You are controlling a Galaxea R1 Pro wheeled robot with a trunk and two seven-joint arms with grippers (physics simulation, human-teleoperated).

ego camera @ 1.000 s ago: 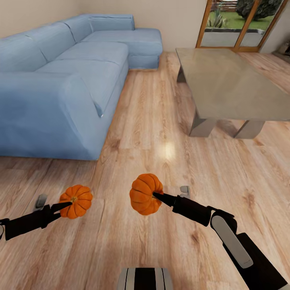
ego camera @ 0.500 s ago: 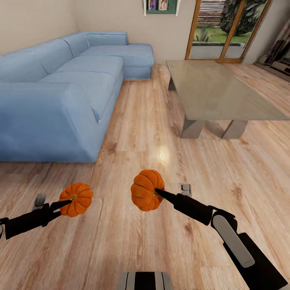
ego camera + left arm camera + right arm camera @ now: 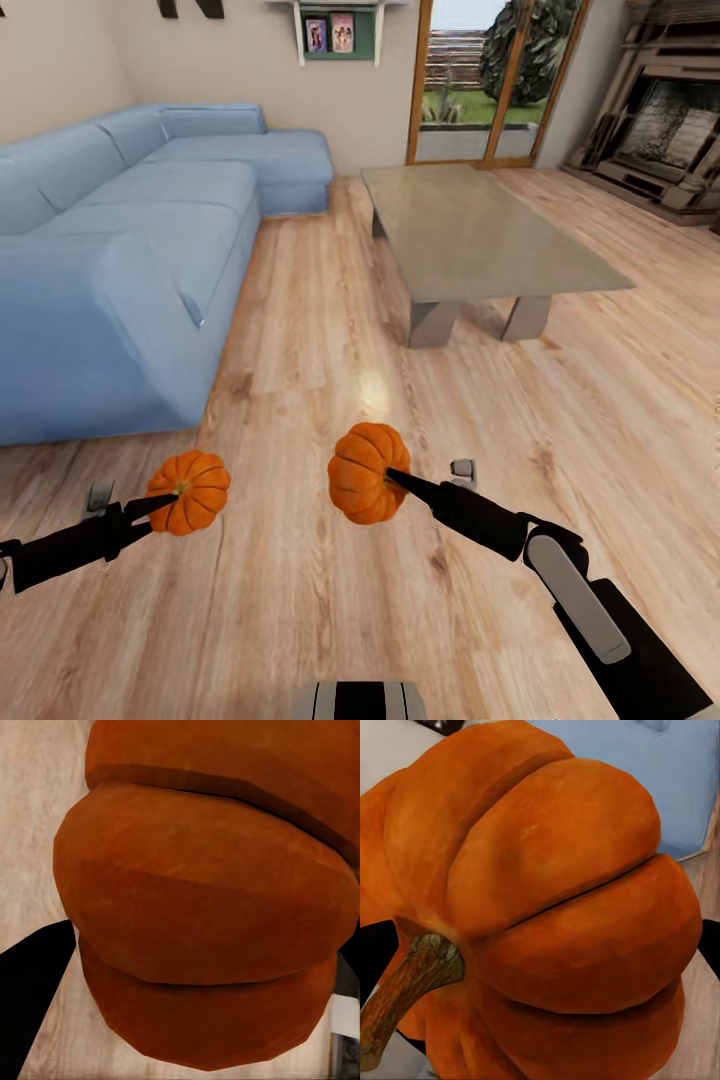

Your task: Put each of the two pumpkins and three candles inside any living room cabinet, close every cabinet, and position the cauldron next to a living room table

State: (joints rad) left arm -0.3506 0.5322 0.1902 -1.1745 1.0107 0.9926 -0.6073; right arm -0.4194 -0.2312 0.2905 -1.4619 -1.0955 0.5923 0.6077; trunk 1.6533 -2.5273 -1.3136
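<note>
I carry two bright orange ribbed pumpkins above the wood floor. My left gripper (image 3: 165, 503) is shut on the smaller-looking pumpkin (image 3: 192, 492), whose ribs crowd the left wrist view (image 3: 202, 907). My right gripper (image 3: 390, 478) is shut on the other pumpkin (image 3: 362, 487), seen close with its brown stem in the right wrist view (image 3: 555, 915). The candles, the cabinet and the cauldron are out of view.
A blue sectional sofa (image 3: 130, 230) runs along the left. A low grey table (image 3: 480, 235) stands ahead to the right, with open wood floor between them. Glass doors (image 3: 480, 90) and a fireplace (image 3: 675, 130) line the far wall.
The whole view has swung to the right and tilted up, bringing the wall shelf and fireplace into sight. Both arms hold their pumpkins in the same pose.
</note>
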